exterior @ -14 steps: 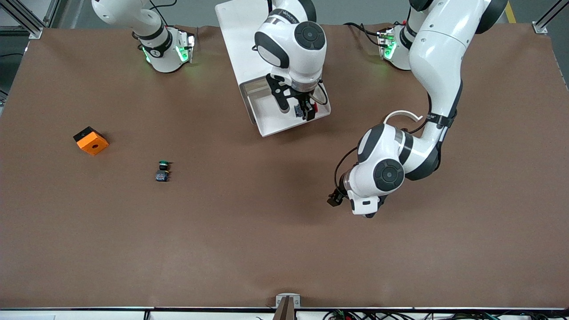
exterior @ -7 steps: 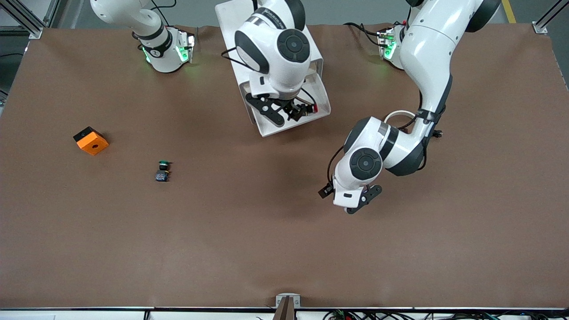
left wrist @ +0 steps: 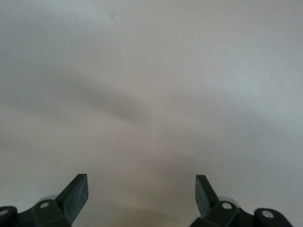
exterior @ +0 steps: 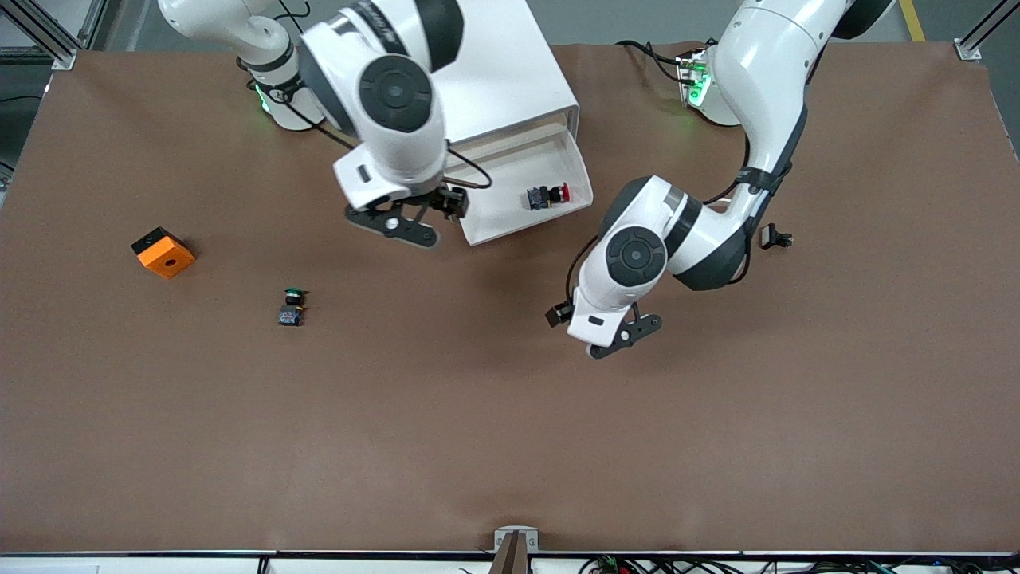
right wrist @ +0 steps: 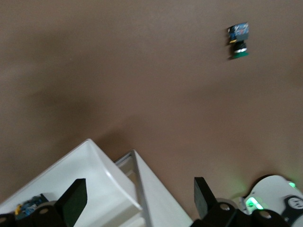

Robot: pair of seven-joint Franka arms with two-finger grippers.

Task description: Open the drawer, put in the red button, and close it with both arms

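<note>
The drawer (exterior: 510, 177) stands pulled out of the white cabinet (exterior: 510, 72). In it the red button (exterior: 548, 195) lies on its side, touched by neither gripper. My right gripper (exterior: 398, 227) hangs open and empty over the table, beside the drawer's corner toward the right arm's end. The right wrist view shows that drawer corner (right wrist: 90, 175) between its fingers (right wrist: 75, 198), with the red button's body (right wrist: 31, 203) at the picture's edge. My left gripper (exterior: 615, 336) is open and empty over bare table, nearer the front camera than the drawer. Its wrist view shows only its fingers (left wrist: 75, 194) over plain surface.
A green-capped switch (exterior: 291, 307) lies on the table toward the right arm's end, also in the right wrist view (right wrist: 238, 40). An orange block (exterior: 162, 252) sits closer to that end. A small black part (exterior: 774, 237) lies by the left arm's forearm.
My right gripper has drawn up and out of the drawer toward the right arm's end, leaving the red button inside. The left arm has swung toward the drawer's front.
</note>
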